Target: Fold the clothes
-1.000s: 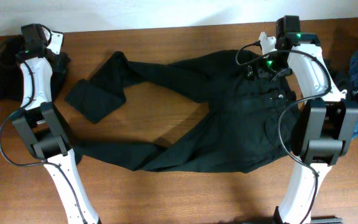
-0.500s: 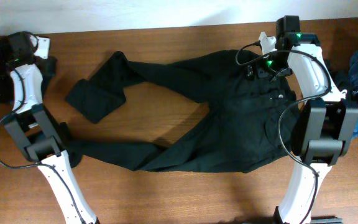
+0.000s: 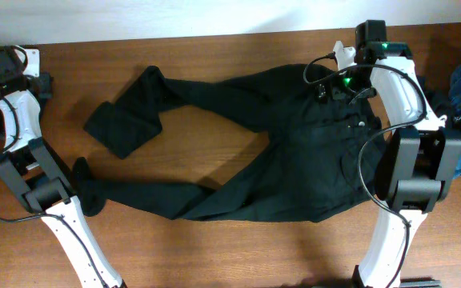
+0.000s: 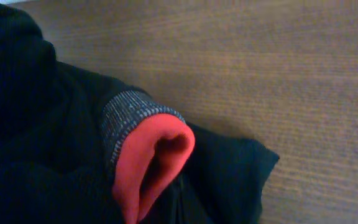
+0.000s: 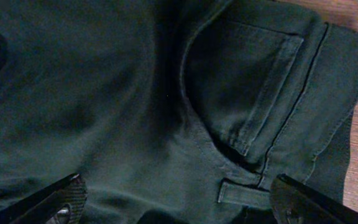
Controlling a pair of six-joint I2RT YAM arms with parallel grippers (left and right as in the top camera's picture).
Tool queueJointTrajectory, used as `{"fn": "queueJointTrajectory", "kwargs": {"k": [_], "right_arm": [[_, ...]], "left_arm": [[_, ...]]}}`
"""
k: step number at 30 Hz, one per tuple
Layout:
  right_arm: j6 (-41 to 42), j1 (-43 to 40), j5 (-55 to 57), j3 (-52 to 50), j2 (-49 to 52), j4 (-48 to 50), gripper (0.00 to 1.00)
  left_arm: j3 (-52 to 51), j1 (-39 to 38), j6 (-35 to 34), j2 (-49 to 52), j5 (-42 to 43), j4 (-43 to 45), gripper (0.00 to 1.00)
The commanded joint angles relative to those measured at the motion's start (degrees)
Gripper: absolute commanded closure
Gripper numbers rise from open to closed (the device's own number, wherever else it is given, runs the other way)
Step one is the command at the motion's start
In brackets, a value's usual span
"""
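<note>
While the black jeans [image 3: 238, 152] are spread across the table [image 3: 238, 248], the right gripper [image 5: 176, 202] is held wide apart over their pocket [image 5: 241, 81] at upper right. The left gripper [image 3: 8, 62], at upper left, is clenched beside a dark red-lined garment [image 4: 151, 162]; a grasp cannot be confirmed.

Left white-and-black robot arm [image 3: 13, 104] has swung outward to the brown wooden table's [image 3: 214, 48] left edge, over the crumpled black garment with a red-lined cuff [image 4: 148, 168]. Long black trousers [image 3: 294, 152]: lower-leg hem [image 3: 86, 188] now uncovered.
</note>
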Motion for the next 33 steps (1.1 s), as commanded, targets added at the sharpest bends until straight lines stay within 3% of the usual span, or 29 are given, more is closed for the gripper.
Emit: {"fn": "queueJointTrajectory", "kwargs": {"k": [1, 5, 7, 9, 17, 21, 26, 33], "right_arm": [[0.1, -0.1, 0.7, 0.9, -2.8, -0.1, 0.01], [0.1, -0.1, 0.7, 0.9, -2.8, -0.1, 0.01], [0.0, -0.1, 0.7, 0.9, -2.8, -0.1, 0.01], [0.0, -0.1, 0.7, 0.9, -2.8, -0.1, 0.01], [0.0, -0.1, 0.7, 0.9, -2.8, -0.1, 0.01], [0.1, -0.1, 0.7, 0.9, -2.8, -0.1, 0.01], [0.1, -0.1, 0.7, 0.9, -2.8, -0.1, 0.01], [0.1, -0.1, 0.7, 0.9, -2.8, -0.1, 0.01]], "left_arm": [[0.3, 0.7, -3.7, 1.4, 2.5, 0.9, 0.99], [4.7, 0.4, -8.2, 1.4, 11.5, -2.4, 0.98], [8.6, 0.2, -9.8, 1.4, 12.9, -5.1, 0.86], [13.6, 0.1, -9.9, 1.4, 13.2, -9.0, 0.60], [35.2, -1.7, -9.9, 1.4, 15.7, -29.4, 0.36], [42.3, -4.3, -9.9, 1.4, 18.8, -39.5, 0.32], [42.2, -9.2, -13.7, -0.4, 21.1, -49.6, 0.33], [42.2, -16.8, -13.7, -1.7, 21.1, -63.4, 0.36]]}}
